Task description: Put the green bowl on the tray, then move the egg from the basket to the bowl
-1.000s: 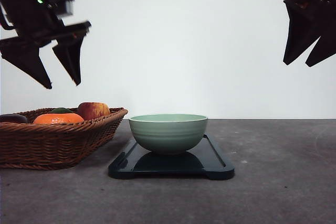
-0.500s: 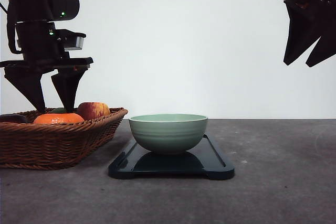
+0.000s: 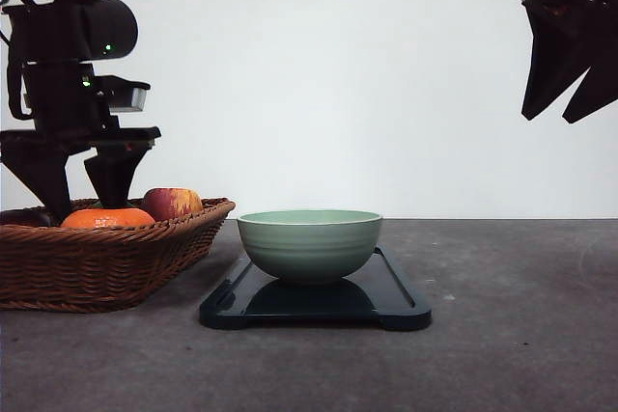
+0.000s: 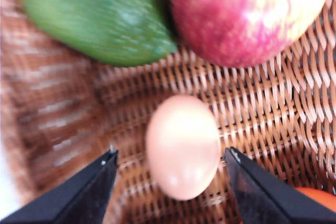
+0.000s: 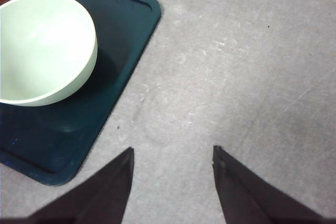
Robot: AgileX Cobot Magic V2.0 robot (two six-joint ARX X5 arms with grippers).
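Note:
The pale green bowl [image 3: 309, 243] stands on the black tray [image 3: 396, 308] at the table's middle; the right wrist view shows the bowl [image 5: 44, 45] empty on the tray [image 5: 123, 35]. The wicker basket [image 3: 106, 262] is at the left. My left gripper [image 3: 77, 190] is lowered into it, its fingertips hidden behind the rim. In the left wrist view this gripper [image 4: 170, 152] is open, one finger on each side of the tan egg [image 4: 182, 145], which lies on the basket floor [image 4: 273, 114]. My right gripper [image 3: 570, 103] hangs high at the right, open [image 5: 172, 149] over bare table.
In the basket lie a red-yellow apple [image 3: 172, 203], an orange [image 3: 106, 218] and a green fruit [image 4: 100, 17], close around the egg. A small part of the orange [image 4: 315, 196] shows beside the right finger. Grey tabletop [image 3: 512, 315] stretches right of the tray.
My left gripper has turned from a raised, tilted pose to pointing straight down and has dropped into the basket. Right arm, bowl and tray have not moved.

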